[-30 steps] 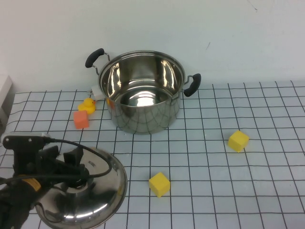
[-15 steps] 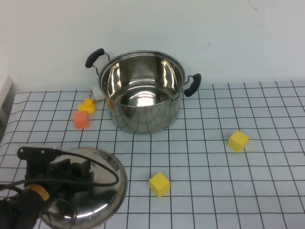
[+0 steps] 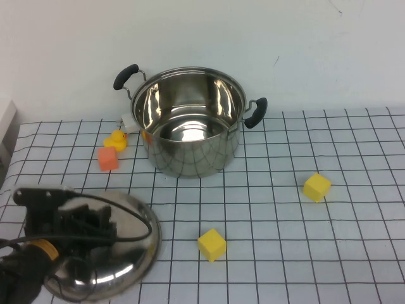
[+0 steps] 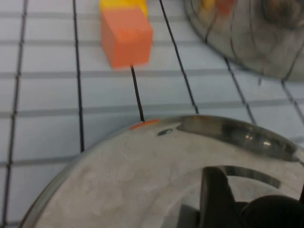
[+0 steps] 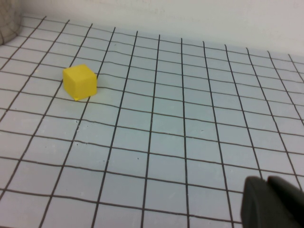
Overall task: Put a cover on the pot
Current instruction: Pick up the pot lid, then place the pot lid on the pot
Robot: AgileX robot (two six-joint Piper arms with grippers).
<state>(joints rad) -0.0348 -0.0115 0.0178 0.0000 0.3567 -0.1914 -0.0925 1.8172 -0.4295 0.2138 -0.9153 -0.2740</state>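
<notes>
The large shiny steel pot (image 3: pixel 190 120) with two black side handles stands open at the back centre of the gridded table; its wall also shows in the left wrist view (image 4: pixel 256 38). The domed steel lid (image 3: pixel 120 253) is at the front left, apart from the pot. My left gripper (image 3: pixel 85 235) is over the lid, its jaws closed around the black knob (image 4: pixel 278 211) on the lid's dome (image 4: pixel 142 175). My right gripper (image 5: pixel 271 199) is out of the high view; it hangs shut and empty over bare grid.
An orange block (image 3: pixel 107 158) and a yellow rubber duck (image 3: pixel 116 139) lie left of the pot. One yellow block (image 3: pixel 211 244) lies right of the lid, another (image 3: pixel 316 187) at the right. A yellow block (image 5: pixel 80 81) shows in the right wrist view.
My left gripper dropped onto the lid's knob, then rose slightly. The lid has shifted a little left and its right edge has pulled away from the yellow block.
</notes>
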